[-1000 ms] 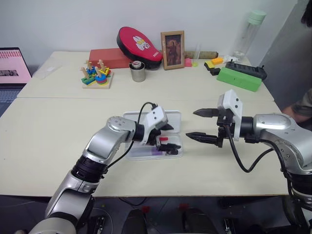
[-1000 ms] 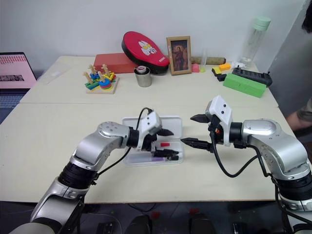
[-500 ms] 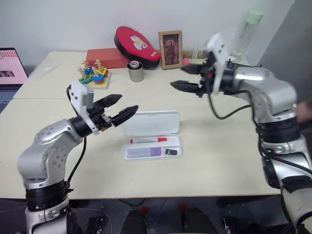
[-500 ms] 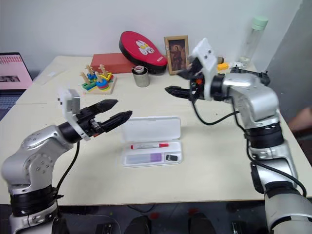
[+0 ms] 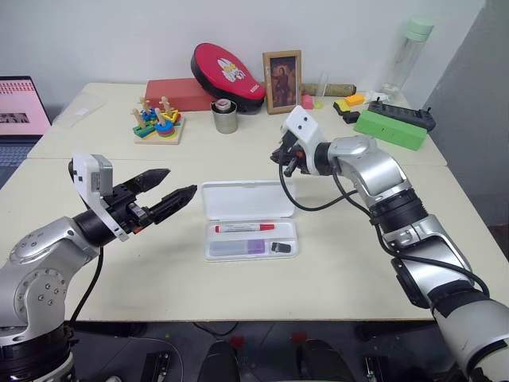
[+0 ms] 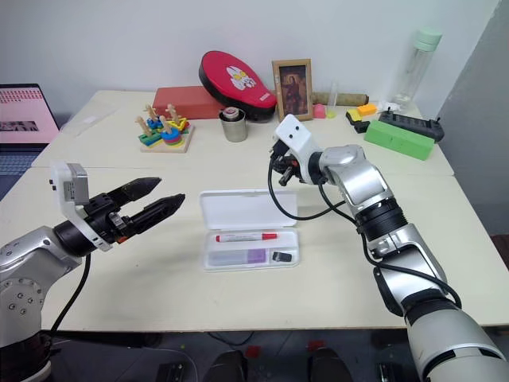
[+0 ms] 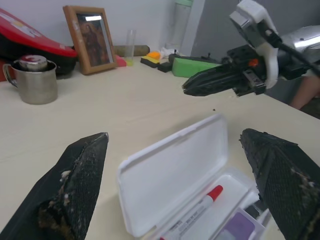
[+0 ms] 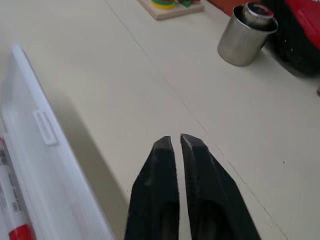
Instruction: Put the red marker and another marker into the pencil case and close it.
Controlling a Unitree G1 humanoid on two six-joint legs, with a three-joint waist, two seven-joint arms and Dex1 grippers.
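The white pencil case (image 5: 246,199) lies open at the table's middle, its lid tilted up at the back. In its tray lie the red marker (image 5: 244,228), the lavender marker with the purple cap (image 5: 235,248) and a tiny dark cylinder (image 5: 278,247). My left gripper (image 5: 181,182) hovers open to the left of the case, pointing at it, nothing between its fingers (image 7: 75,185). My right gripper (image 5: 282,159) is shut and empty just behind the lid's far right corner, well above the table; its closed fingertips (image 8: 172,142) hover behind the lid (image 8: 45,165).
Along the back stand a stacking toy (image 5: 157,123), a metal cup (image 5: 225,117), a red pad (image 5: 227,72), a picture frame (image 5: 281,81), a green box (image 5: 390,129) and a bottle (image 5: 406,52). A laptop (image 5: 22,103) sits far left.
My left gripper pulled out of the case and back to the left, staying open. My right arm swung from beside the case up and round behind the lid, and its fingers shut.
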